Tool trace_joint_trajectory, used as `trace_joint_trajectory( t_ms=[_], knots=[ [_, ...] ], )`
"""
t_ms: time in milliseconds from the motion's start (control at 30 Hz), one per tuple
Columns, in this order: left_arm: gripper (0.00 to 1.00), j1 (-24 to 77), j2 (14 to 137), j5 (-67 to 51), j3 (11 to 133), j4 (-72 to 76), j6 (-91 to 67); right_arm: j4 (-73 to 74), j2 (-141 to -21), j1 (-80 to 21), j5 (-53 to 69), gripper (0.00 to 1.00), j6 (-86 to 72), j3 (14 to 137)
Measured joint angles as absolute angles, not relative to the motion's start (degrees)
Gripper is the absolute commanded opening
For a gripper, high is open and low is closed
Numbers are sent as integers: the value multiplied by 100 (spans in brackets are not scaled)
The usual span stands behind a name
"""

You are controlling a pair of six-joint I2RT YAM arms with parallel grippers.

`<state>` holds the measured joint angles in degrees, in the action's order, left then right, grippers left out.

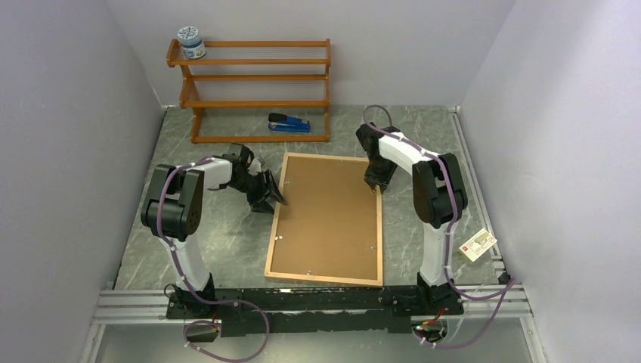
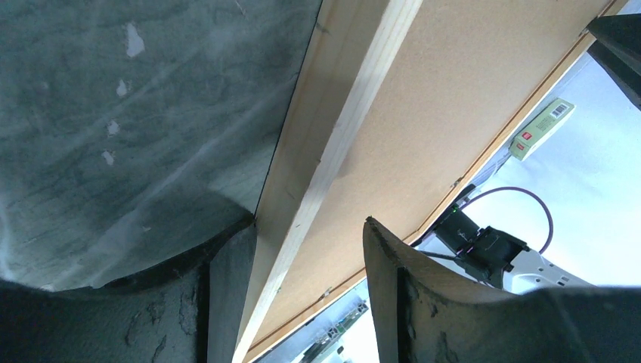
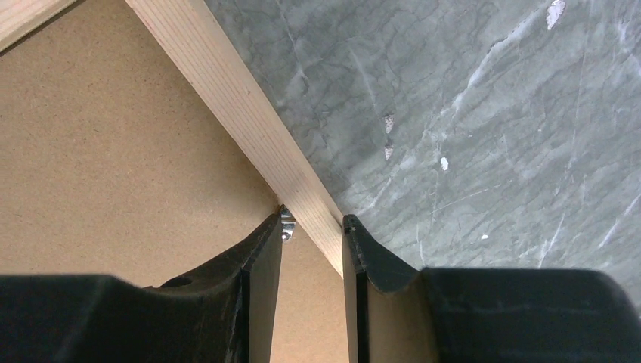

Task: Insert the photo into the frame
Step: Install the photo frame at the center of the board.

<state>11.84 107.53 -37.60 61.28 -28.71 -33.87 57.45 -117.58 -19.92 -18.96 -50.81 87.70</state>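
Backing board (image 1: pixel 329 215) in the frame (image 1: pixel 323 278), photo unseen: likely near done
Left gripper (image 2: pixel 306 224) released astride one rail, right gripper (image 3: pixel 312 219) pinching another

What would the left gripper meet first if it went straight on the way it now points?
Most likely the large rectangular light wood frame: its moulding lies between the left gripper's open jaws, though depth is unclear.

Frame (image 1: pixel 325 279): pale unfinished wood moulding, visible grain. Backing board (image 1: pixel 329 215): matt brown fibreboard. Table (image 1: pixel 227 242): smooth grey-green marbled surface, small white chips.
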Motion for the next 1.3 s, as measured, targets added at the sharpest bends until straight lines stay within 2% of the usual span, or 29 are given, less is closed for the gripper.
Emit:
trace_joint_trajectory(
  t_ms=[67,133,267,400,467,633,833,867,1000,1067,1300],
  knots=[
    [61,1186,10753,-3750,6136,-2886,-3387,5634,-11686,-1973,-1887,32,-5129,8674],
    [61,1194,10753,-3739,6143,-2895,-3385,5542,-11631,-1951,-1872,36,-5196,8604],
    [61,1205,10753,-3710,6156,-2917,-3385,5494,-11625,-1920,-1817,41,-5258,8584],
    [61,1212,10753,-3688,6169,-2936,-3382,5454,-11622,-1898,-1743,41,-5264,8552],
    [61,1219,10753,-3677,6173,-2941,-3382,5428,-11611,-1894,-1706,34,-5256,8525],
    [61,1221,10753,-3669,6173,-2941,-3382,5339,-11524,-1887,-1704,3,-5146,8423],
    [61,1221,10753,-3669,6173,-2941,-3385,5306,-11500,-1874,-1769,0,-4901,8433],
    [61,1221,10753,-3667,6173,-2941,-3385,5306,-11500,-1874,-1772,3,-4901,8436],
    [61,1221,10753,-3662,6173,-2943,-3385,5299,-11500,-1874,-1767,36,-4910,8442],
    [61,1221,10753,-3658,6178,-2950,-3385,5260,-11509,-1874,-1756,48,-4971,8444],
    [65,1251,10753,-3592,6241,-3028,-3387,5374,-11539,-1863,-1778,66,-4864,8525]
  ],
)
